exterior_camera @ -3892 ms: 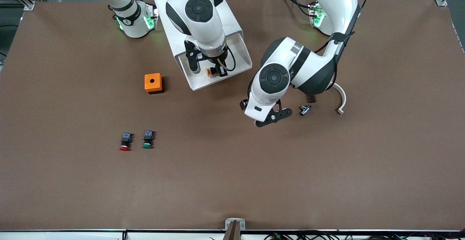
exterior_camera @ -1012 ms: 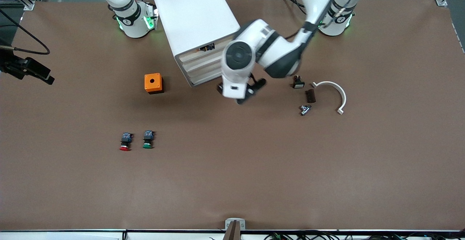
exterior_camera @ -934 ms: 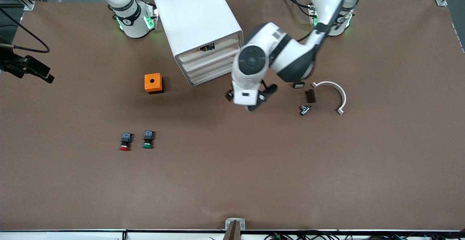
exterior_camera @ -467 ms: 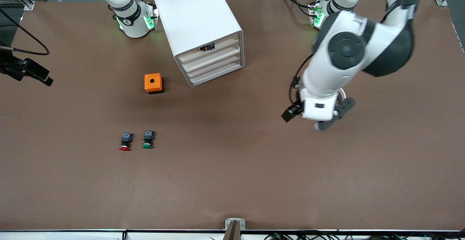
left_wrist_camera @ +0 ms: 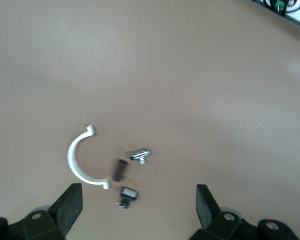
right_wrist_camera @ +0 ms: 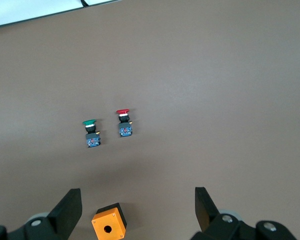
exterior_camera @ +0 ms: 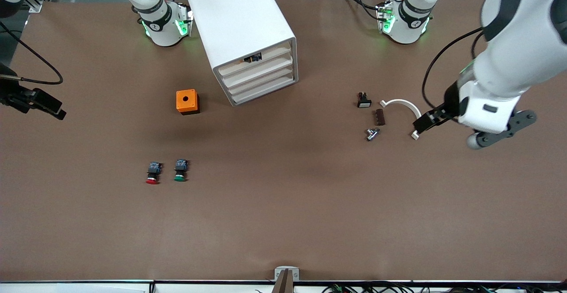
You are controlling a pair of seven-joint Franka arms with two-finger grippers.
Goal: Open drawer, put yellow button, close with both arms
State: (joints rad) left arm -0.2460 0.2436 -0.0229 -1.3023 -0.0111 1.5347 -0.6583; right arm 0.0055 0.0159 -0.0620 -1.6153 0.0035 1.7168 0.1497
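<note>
The white cabinet point(exterior_camera: 239, 18) stands near the robots' bases. Its top drawer point(exterior_camera: 270, 56) sits pushed in, level with the three below. A small dark and orange patch at that drawer's front is the yellow button point(exterior_camera: 252, 57). My left gripper point(exterior_camera: 487, 126) hangs high over the table at the left arm's end, beside a white curved piece point(exterior_camera: 405, 107). In the left wrist view the left gripper point(left_wrist_camera: 138, 210) is open and holds nothing. My right gripper point(exterior_camera: 42, 102) hangs high at the right arm's end. In its wrist view the right gripper point(right_wrist_camera: 137, 210) is open and holds nothing.
An orange box point(exterior_camera: 187, 101) point(right_wrist_camera: 109, 227) sits beside the cabinet. A red-capped button point(exterior_camera: 153, 173) point(right_wrist_camera: 124, 122) and a green-capped one point(exterior_camera: 180, 170) point(right_wrist_camera: 91, 132) lie nearer the camera. A brown cylinder point(left_wrist_camera: 120, 170), a metal piece point(left_wrist_camera: 140, 156) and a small switch point(left_wrist_camera: 127, 195) lie by the curved piece point(left_wrist_camera: 77, 162).
The drawer, open earlier with the right gripper over it, is now pushed in. Over the last second the left arm swung from the cabinet's front to its own end of the table.
</note>
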